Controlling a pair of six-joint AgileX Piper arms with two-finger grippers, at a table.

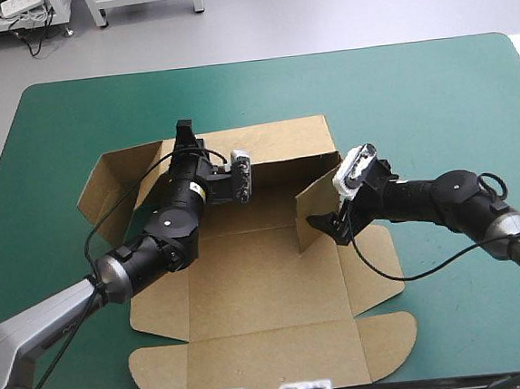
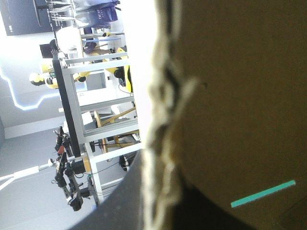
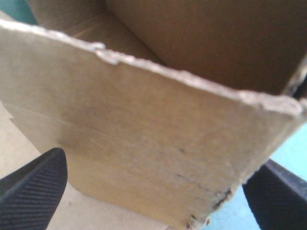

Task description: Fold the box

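The brown box [image 1: 259, 286] lies in the middle of the table, with its back wall [image 1: 283, 142] raised and its lid [image 1: 275, 362] flat toward the front edge. My left gripper [image 1: 184, 133] is at the back wall's left end, shut on the top edge of the board [image 2: 240, 96]. One black finger [image 2: 120, 206] presses against that edge. A short right wall [image 1: 314, 210] stands upright. My right gripper [image 1: 328, 223] is open astride it. The wall [image 3: 144, 134] fills the gap between the fingers [image 3: 33, 184], which stand wide apart.
A left flap [image 1: 104, 185] of the box leans outward at the back left. Bare teal-green cover [image 1: 415, 90] surrounds the box on the far, left and right sides. The lid's rounded tabs [image 1: 391, 333] reach close to the table's front edge.
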